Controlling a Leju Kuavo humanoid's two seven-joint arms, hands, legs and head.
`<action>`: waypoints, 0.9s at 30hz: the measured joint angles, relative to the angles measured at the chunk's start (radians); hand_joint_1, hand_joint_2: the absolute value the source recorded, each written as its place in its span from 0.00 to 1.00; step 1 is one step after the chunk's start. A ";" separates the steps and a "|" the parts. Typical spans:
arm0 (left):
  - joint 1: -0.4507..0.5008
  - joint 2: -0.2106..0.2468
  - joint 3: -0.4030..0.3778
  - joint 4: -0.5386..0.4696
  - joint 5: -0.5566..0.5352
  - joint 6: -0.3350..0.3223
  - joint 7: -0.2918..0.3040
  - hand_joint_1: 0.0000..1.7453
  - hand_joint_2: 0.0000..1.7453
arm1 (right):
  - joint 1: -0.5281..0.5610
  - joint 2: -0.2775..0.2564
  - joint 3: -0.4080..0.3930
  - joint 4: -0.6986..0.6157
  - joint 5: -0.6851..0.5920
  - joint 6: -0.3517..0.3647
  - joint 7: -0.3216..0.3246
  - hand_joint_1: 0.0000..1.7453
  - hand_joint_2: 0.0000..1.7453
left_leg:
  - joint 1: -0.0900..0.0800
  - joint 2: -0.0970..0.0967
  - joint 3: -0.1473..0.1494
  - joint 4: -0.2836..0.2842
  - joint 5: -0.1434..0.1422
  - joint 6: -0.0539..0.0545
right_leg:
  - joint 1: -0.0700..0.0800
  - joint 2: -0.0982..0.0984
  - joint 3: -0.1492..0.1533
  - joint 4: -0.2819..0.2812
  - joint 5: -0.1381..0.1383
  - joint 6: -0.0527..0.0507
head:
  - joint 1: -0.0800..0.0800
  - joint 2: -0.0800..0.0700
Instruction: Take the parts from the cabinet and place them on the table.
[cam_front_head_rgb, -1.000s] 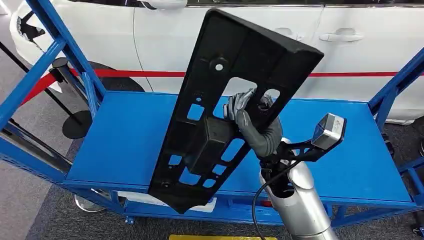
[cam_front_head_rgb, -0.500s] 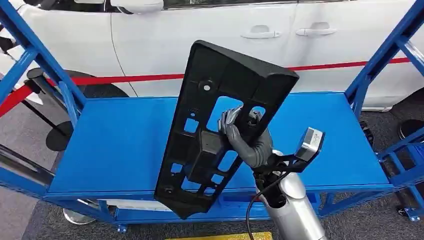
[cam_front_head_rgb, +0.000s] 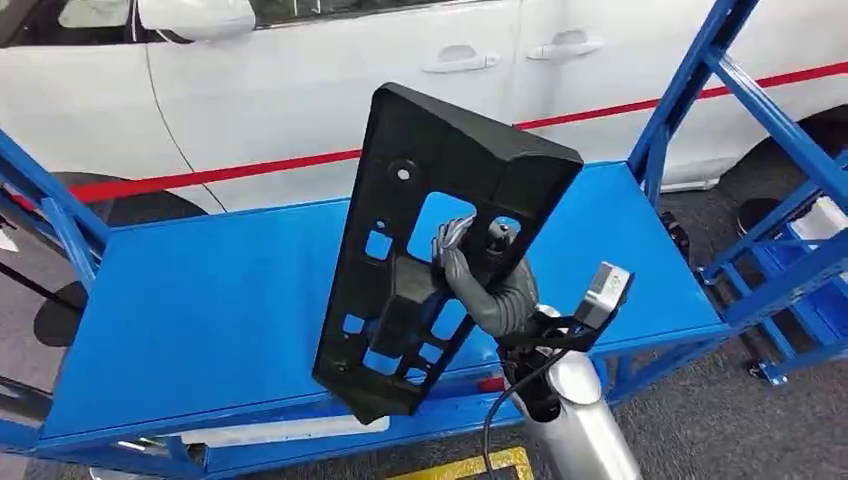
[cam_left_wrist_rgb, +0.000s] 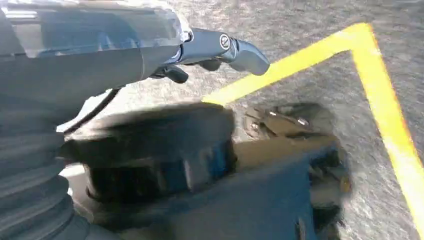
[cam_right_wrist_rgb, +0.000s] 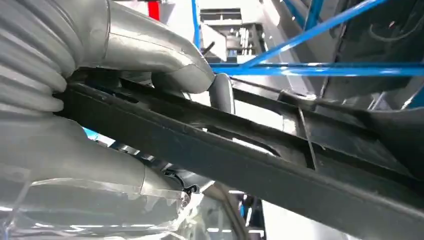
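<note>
Right robot hand (cam_front_head_rgb: 478, 268): grey, fingers hooked through an opening in the long black plastic panel with cut-out holes (cam_front_head_rgb: 420, 250), gripping it; in the right wrist view the thumb and fingers (cam_right_wrist_rgb: 165, 60) clamp the panel's edge (cam_right_wrist_rgb: 260, 165).
Panel: held up in the air, tilted, its top leaning toward the table's far right; its lower end hangs past the table's near edge.
Table: blue metal table with blue frame posts (cam_front_head_rgb: 200, 300), directly beneath and behind the panel.
Left robot hand (cam_left_wrist_rgb: 220, 50): hangs over grey floor with yellow tape lines (cam_left_wrist_rgb: 380, 100), fingers extended, holding nothing.
Background: white car behind a red barrier belt beyond the table's far edge.
</note>
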 joint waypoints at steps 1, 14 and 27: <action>0.000 0.000 0.000 0.000 -0.001 0.002 0.004 0.00 1.00 | 0.001 0.000 0.000 0.000 0.000 0.000 0.000 0.95 1.00 | 0.003 0.011 0.005 -0.015 0.008 0.005 | 0.005 0.011 0.000 -0.005 0.004 0.008 | 0.000 0.000; 0.002 0.000 -0.002 0.000 -0.019 -0.006 -0.006 0.00 1.00 | 0.012 0.004 0.002 0.003 0.003 -0.003 -0.004 0.95 1.00 | -0.002 0.135 0.004 -0.016 0.007 -0.004 | 0.012 -0.173 0.039 -0.011 -0.027 0.010 | 0.007 0.000; 0.001 0.018 -0.002 0.000 -0.018 -0.010 0.005 0.00 1.00 | 0.023 0.022 0.000 0.003 0.009 -0.014 -0.005 0.95 1.00 | 0.011 0.075 0.007 0.089 -0.050 -0.031 | 0.010 -0.117 0.009 -0.003 0.001 -0.023 | 0.006 0.000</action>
